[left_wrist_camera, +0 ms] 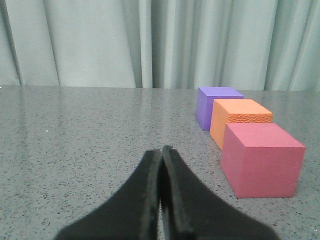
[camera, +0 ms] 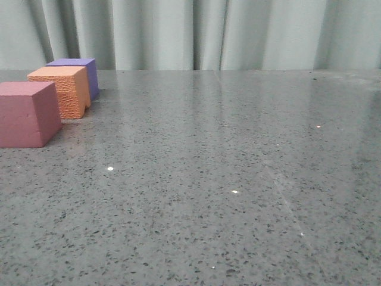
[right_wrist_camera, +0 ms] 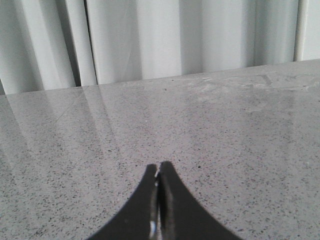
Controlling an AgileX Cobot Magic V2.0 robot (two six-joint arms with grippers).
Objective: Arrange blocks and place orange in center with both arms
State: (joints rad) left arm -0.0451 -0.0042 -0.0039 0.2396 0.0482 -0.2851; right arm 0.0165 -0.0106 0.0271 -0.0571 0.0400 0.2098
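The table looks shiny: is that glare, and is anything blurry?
Front view: the table mirrors the curtain in pale streaks, with a few bright glints; cubes sharp. Left wrist view: the left gripper is soft, close to the lens. Right wrist view: washed-out sheen, right gripper blurred.

Three blocks sit in a row at the bench (camera: 238, 179) left edge, running front to back. Pink-red block (camera: 27, 113) nearest the front, orange (camera: 61, 89) in the middle, purple block (camera: 80, 72) behind, toward the far-left corner.

Three cubes stand on one table (camera: 238, 179), one pink-red (camera: 27, 113), one orange (camera: 62, 89) and one purple (camera: 80, 70), and two black grippers show, left (left_wrist_camera: 161, 150) and right (right_wrist_camera: 159, 167).
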